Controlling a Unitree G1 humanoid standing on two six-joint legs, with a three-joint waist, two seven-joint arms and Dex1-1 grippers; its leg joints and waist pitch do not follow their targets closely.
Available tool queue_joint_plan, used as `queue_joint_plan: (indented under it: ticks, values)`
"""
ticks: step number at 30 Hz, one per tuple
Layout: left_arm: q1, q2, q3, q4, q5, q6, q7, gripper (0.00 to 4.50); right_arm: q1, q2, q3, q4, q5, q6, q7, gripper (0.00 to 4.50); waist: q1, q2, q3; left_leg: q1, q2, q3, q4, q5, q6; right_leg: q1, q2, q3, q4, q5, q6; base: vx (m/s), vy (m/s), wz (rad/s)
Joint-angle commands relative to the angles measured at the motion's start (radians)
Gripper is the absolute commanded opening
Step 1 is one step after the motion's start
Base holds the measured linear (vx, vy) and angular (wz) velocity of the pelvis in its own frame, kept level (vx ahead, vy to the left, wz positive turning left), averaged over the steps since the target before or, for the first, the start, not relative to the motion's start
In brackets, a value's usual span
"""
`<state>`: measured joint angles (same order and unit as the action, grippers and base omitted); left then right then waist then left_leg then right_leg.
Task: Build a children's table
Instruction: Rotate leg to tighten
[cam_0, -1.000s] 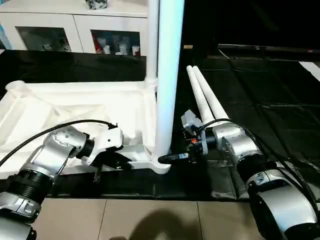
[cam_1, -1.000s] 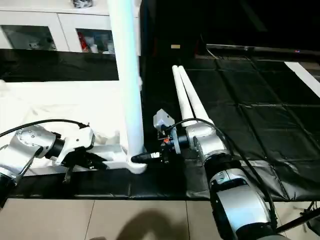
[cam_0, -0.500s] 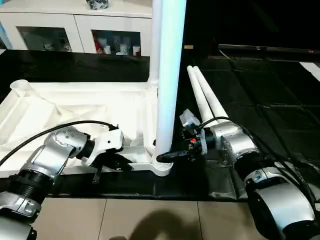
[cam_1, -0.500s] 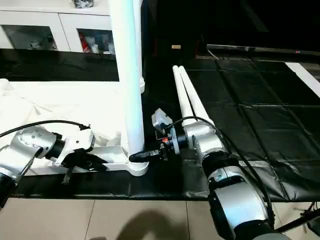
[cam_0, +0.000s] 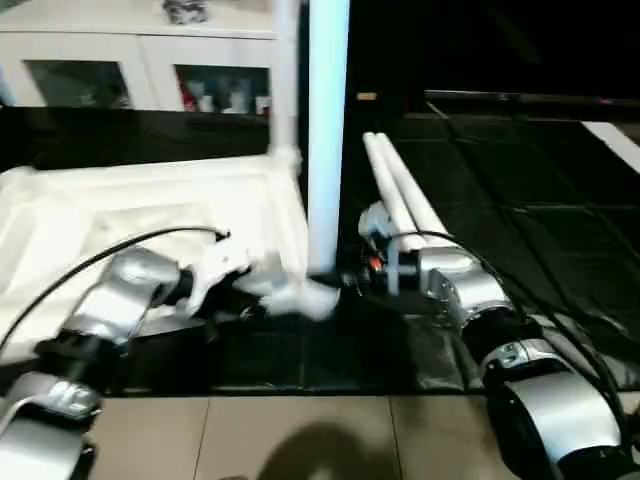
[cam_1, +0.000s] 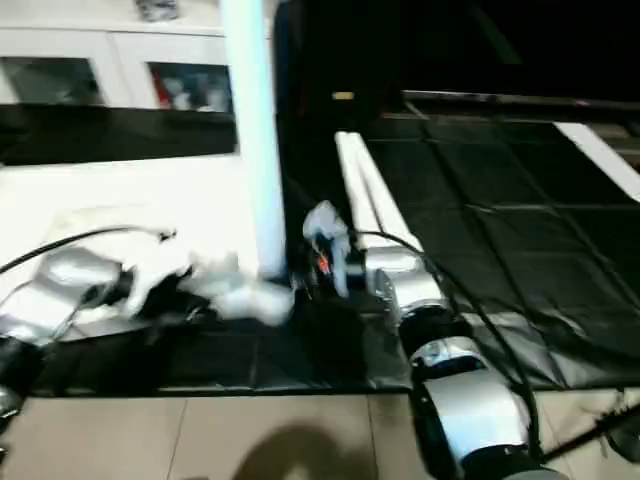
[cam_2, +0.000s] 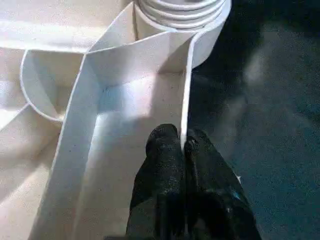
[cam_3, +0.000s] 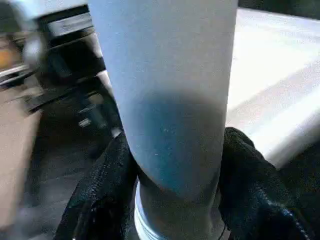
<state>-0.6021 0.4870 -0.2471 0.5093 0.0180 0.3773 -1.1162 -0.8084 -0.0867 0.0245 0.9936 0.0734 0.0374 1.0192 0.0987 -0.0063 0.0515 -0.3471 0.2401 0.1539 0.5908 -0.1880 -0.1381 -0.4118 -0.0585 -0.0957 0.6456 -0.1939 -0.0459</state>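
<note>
You are working with the table top (cam_0: 150, 200) lying underside up on the black mat (cam_0: 520, 190). The left gripper (cam_2: 182, 145) is pinching a thin rim wall shut beside the corner socket (cam_2: 180, 10). The right gripper (cam_3: 172, 190) is clamping the upright leg (cam_0: 328, 130) near its base. Risk — if the leg is tilting while you are seating it, it may bind or spring out of the socket. Two spare legs (cam_0: 400, 190) are lying just beside your right forearm; a cabinet (cam_0: 130, 70) is standing behind.
</note>
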Motion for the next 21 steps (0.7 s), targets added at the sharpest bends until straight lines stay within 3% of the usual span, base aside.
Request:
queue_joint_plan:
  ticks: [1,4,5,9,10,11,12,17,21]
  values:
    - [-0.060,-0.064,0.058,-0.005,-0.020,0.062,0.153,0.00,0.015,0.079,0.022,0.017,-0.017,0.045,-0.117,2.00,0.003,0.011,-0.067,-0.003,-0.010,0.013,-0.065,-0.138,-0.002,0.064,-0.073,0.057,-0.090,-0.229,-0.159,0.000,0.000,0.00]
    - [-0.079,-0.120,0.082,-0.006,-0.023,0.109,0.237,0.00,0.000,0.115,0.014,0.034,-0.027,0.066,-0.242,1.99,-0.002,0.009,-0.070,-0.010,-0.015,0.012,-0.062,-0.110,0.011,0.070,-0.071,0.056,-0.086,-0.174,-0.169,0.000,0.000,0.00]
    - [-0.087,-0.143,0.090,-0.002,-0.025,0.118,0.268,0.00,-0.008,0.131,0.010,0.041,-0.027,0.071,-0.277,1.99,-0.004,0.014,-0.070,-0.010,-0.015,0.013,-0.062,-0.106,0.015,0.068,-0.071,0.057,-0.085,-0.153,-0.175,0.000,0.000,0.00]
    - [-0.100,-0.177,0.081,0.012,-0.008,0.110,0.305,0.00,-0.021,0.166,0.011,0.046,-0.027,0.042,-0.310,1.99,-0.003,0.014,-0.071,-0.008,-0.014,0.013,-0.062,-0.118,0.023,0.068,-0.071,0.056,-0.085,-0.131,-0.184,0.000,0.000,0.00]
    - [-0.101,-0.179,0.078,0.011,-0.004,0.112,0.308,0.00,-0.021,0.170,0.010,0.043,-0.026,0.033,-0.310,2.33,-0.003,0.013,-0.070,-0.009,-0.013,0.014,-0.062,-0.124,0.027,0.069,-0.072,0.056,-0.086,-0.131,-0.186,0.000,0.000,0.00]
    - [-0.099,-0.174,0.075,0.012,-0.001,0.105,0.305,0.00,-0.019,0.172,0.004,0.039,-0.019,0.038,-0.306,2.33,-0.003,0.013,-0.070,-0.009,-0.013,0.014,-0.063,-0.125,0.029,0.069,-0.072,0.057,-0.085,-0.123,-0.188,0.000,0.000,0.00]
    - [-0.096,-0.173,0.074,0.006,0.003,0.110,0.310,0.00,-0.017,0.175,-0.001,0.033,-0.016,0.046,-0.314,2.68,-0.003,0.013,-0.069,-0.009,-0.013,0.013,-0.063,-0.128,0.030,0.069,-0.072,0.057,-0.086,-0.126,-0.188,0.000,0.000,0.00]
    - [-0.057,-0.121,0.055,-0.041,0.008,0.093,0.238,0.00,0.010,0.142,0.017,-0.003,-0.016,0.036,-0.252,2.94,-0.004,0.012,-0.067,-0.008,-0.011,0.012,-0.065,-0.146,0.031,0.070,-0.075,0.057,-0.089,-0.162,-0.178,0.000,0.000,0.00]
    - [-0.038,-0.090,0.037,-0.052,0.008,0.060,0.183,0.00,0.019,0.098,0.046,-0.012,-0.032,0.011,-0.168,3.33,-0.007,0.011,-0.070,-0.011,-0.011,0.013,-0.063,-0.116,0.039,0.072,-0.073,0.058,-0.081,-0.104,-0.193,0.000,0.000,0.00]
